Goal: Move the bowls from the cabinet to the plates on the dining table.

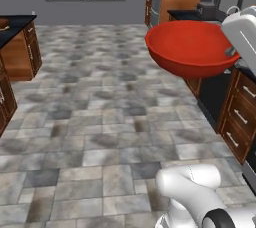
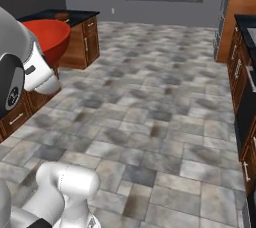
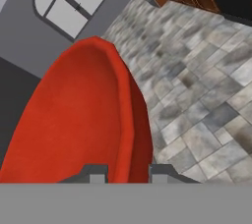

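While aloft over grey stone-tile floor (image 1: 100,122):
Item: glossy red round bowl (image 1: 192,47), near end cut off.
Gripper (image 3: 127,173): clamped on bowl rim, fingertips (image 3: 97,174) partly hidden.

Base views flank the arm; hand view hugs red bowl (image 3: 83,120)

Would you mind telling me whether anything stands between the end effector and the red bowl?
Nothing visible does. In the hand view the end effector is shut on the red bowl, one finger on each side of its rim. The bowl hangs high above the tiled floor.
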Available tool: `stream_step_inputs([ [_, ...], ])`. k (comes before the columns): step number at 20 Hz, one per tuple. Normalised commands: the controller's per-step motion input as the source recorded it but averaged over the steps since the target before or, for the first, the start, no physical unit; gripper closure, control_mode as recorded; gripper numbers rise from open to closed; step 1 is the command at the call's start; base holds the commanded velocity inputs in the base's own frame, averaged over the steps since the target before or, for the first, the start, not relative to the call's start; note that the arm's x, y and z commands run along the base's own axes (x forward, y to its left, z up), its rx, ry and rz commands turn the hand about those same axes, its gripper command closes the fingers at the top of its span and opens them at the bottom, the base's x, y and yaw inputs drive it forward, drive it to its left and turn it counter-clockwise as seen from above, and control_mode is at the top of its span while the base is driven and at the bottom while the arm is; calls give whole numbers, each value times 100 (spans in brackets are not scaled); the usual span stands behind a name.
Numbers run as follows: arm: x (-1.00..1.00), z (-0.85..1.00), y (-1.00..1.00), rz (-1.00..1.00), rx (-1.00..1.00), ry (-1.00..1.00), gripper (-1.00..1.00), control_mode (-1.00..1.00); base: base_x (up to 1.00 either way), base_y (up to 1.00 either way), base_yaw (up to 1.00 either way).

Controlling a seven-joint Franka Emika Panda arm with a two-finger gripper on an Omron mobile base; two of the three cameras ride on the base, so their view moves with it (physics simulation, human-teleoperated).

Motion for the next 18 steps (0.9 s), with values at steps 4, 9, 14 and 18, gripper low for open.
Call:
stream_step_inputs([
  [4, 0, 0, 0, 0, 0, 0, 100, 100, 62, 13, -1],
  [9, 0, 0, 0, 0, 0, 0, 100, 100, 62, 16, -1],
  [14, 0, 0, 0, 0, 0, 0, 100, 100, 62, 21, -2],
  [18, 0, 0, 0, 0, 0, 0, 100, 100, 62, 23, -2],
])
